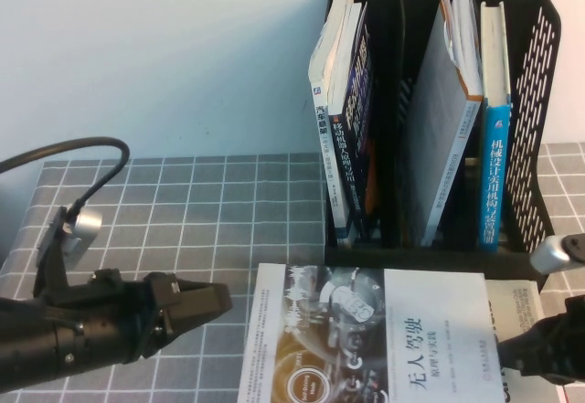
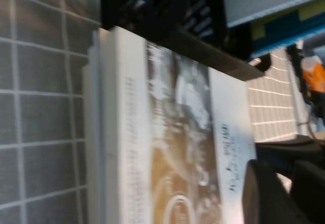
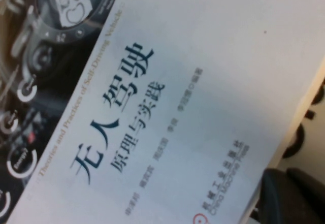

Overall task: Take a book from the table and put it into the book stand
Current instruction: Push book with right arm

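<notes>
Black right claw (image 1: 512, 344) touching book (image 1: 366, 339).

Table (image 1: 183, 202): grey cloth with a white grid of squares, running from the near edge back to a pale wall. Book stand (image 1: 541, 101) stands upright on it at the far right, holding several upright books. The book (image 1: 366, 344) lies flat, cover up, just in front of the stand; left gripper (image 1: 206, 304) is raised over the cloth just left of it, right gripper (image 1: 512, 344) at its right edge.
</notes>
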`<move>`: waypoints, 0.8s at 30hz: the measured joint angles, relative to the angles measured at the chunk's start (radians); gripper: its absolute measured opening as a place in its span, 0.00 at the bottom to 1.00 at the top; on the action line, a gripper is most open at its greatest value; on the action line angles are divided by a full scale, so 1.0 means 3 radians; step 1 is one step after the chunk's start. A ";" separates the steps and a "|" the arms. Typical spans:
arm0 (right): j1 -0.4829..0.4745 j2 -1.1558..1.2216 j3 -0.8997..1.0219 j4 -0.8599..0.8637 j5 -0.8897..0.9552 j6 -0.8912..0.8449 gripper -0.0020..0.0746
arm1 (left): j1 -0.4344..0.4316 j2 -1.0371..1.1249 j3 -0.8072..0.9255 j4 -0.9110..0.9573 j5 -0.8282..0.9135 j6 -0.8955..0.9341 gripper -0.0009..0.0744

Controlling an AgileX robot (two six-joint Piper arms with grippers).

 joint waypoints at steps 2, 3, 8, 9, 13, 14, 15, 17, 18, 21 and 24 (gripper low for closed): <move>0.0106 0.0002 0.0000 0.0062 -0.0065 0.0000 0.02 | 0.0000 0.0000 0.0000 -0.0035 0.0101 0.0000 0.25; 0.0135 0.0002 0.0000 0.0081 -0.0096 0.0000 0.02 | 0.0000 0.0000 0.0000 -0.0057 0.0135 0.0000 0.33; 0.0166 0.0034 0.0000 0.0108 -0.0154 0.0000 0.02 | 0.0000 0.0006 0.0000 -0.0058 0.0170 -0.0074 0.64; 0.0166 0.0054 0.0000 0.0108 -0.0154 0.0000 0.02 | 0.0000 0.0019 0.0000 -0.0050 0.0178 -0.0092 0.67; 0.0166 0.0123 -0.0013 0.0134 -0.0139 -0.0014 0.02 | 0.0000 0.0121 0.0000 0.0057 0.0258 -0.0163 0.70; 0.0166 0.0139 -0.0018 0.0140 -0.0131 -0.0016 0.02 | 0.0000 0.0164 -0.0001 0.0080 0.0307 -0.0163 0.71; 0.0166 0.0155 -0.0025 0.0162 -0.0116 -0.0023 0.02 | 0.0000 0.0206 -0.0008 0.0106 0.0357 -0.0170 0.71; 0.0166 0.0178 -0.0036 0.0185 -0.0102 -0.0055 0.02 | 0.0000 0.0340 -0.0007 0.0138 0.0491 -0.0170 0.71; 0.0166 0.0191 -0.0036 0.0199 -0.0094 -0.0077 0.02 | 0.0000 0.0402 -0.0007 0.0144 0.0553 -0.0170 0.72; 0.0166 0.0218 -0.0038 0.0246 -0.0091 -0.0149 0.02 | 0.0000 0.0647 -0.0023 0.0187 0.0737 -0.0124 0.77; 0.0166 0.0228 -0.0038 0.0277 -0.0091 -0.0201 0.02 | 0.0000 0.0925 -0.0115 0.0280 0.0806 -0.0083 0.81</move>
